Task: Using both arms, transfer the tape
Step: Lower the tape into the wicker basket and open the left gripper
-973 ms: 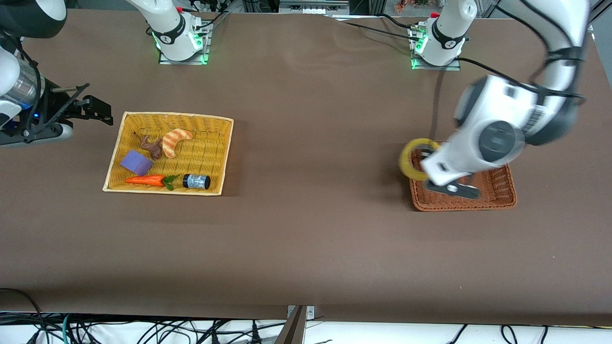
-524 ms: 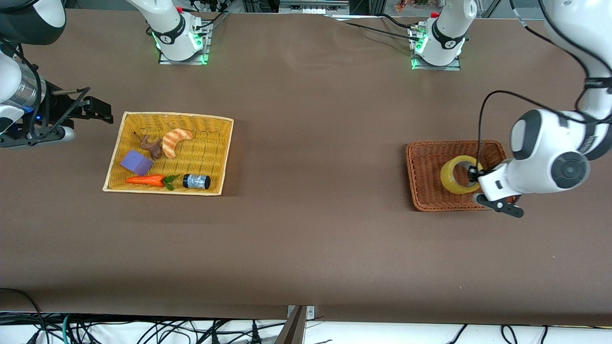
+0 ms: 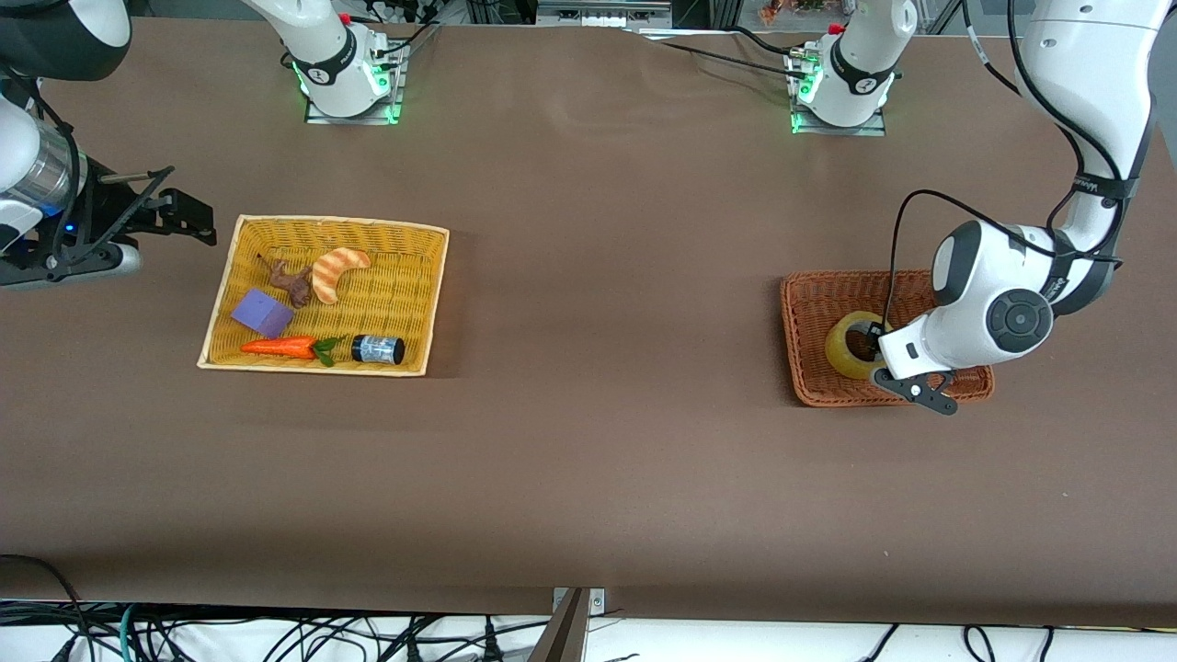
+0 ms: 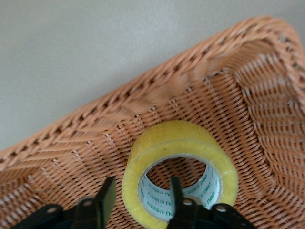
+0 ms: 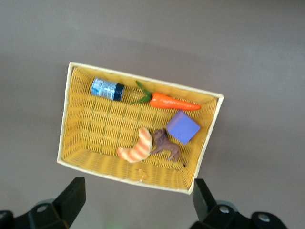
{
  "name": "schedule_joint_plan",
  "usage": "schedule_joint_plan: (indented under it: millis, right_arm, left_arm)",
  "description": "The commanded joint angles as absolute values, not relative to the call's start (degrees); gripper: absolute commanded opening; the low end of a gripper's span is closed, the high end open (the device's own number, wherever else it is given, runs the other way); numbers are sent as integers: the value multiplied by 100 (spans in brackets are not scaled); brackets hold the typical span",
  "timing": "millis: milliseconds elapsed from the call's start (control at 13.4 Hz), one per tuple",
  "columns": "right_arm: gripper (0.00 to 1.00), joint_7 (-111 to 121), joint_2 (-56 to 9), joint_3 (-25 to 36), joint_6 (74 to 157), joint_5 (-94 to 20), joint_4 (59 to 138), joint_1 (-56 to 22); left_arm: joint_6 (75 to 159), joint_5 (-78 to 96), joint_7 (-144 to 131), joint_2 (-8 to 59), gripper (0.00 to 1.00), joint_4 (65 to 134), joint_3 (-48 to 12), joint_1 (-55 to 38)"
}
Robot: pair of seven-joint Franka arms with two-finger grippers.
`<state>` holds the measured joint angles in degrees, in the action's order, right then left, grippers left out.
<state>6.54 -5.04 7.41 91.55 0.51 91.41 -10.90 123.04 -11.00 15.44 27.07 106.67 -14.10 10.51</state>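
The yellowish tape roll [image 3: 848, 346] sits tilted in the brown wicker basket [image 3: 809, 303] at the left arm's end of the table. My left gripper [image 3: 872, 351] is down in that basket at the roll. In the left wrist view the tape [image 4: 178, 143] has one of the gripper's fingers [image 4: 108, 195] outside its wall and the other in its hole. There is a gap on both sides, so the left gripper [image 4: 142, 191] is open. My right gripper [image 3: 184, 216] waits open and empty beside the yellow basket [image 3: 340, 225]; it also shows in the right wrist view [image 5: 138, 200].
The yellow basket [image 5: 66, 119] at the right arm's end holds a dark jar with a blue label [image 3: 378, 349], a carrot [image 3: 280, 347], a purple block [image 3: 262, 312], a striped croissant [image 3: 336, 269] and a brown figure [image 3: 292, 280]. The brown basket's rim [image 4: 157, 95] surrounds the tape.
My left arm swung the tape from over the brown basket's rim to inside the basket and lowered it. The right arm has hardly moved.
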Motion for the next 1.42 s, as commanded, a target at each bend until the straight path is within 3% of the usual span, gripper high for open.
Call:
schedule_joint_plan:
  millis: [0,225,449,599,824,1048,1348]
  right_arm:
    - [100,650,-562,738,9237,141,9105,-1108]
    - [100,642,-571,738,9605,237,9079,-1151]
    - [100,642,-562,738,9712,185,9053,-1160]
    - [100,642,-589,738,9747,219,9062,-1186]
    - [100,650,-624,730,9809,220,9062,-1230]
    - [100,720,-615,738,9730,220,9044,-1239]
    - [100,756,-606,782,9545,193,9044,-1187]
  left_arm:
    - [11587,-1134,1557,2041,100,10390,-1764,1055]
    - [10638,-1108,1468,1478,100,9592,-2178,1063]
    - [9320,-118,1450,1415,100,8151,-2154,1011]
    - [9290,-53,1415,960,100,8165,-1830,880]
    - [9308,0,-222,335,100,8858,-374,-268]
    - [9447,9,-326,-122,100,9578,-308,-387]
    - [9404,325,-308,-97,100,9554,-316,-325]
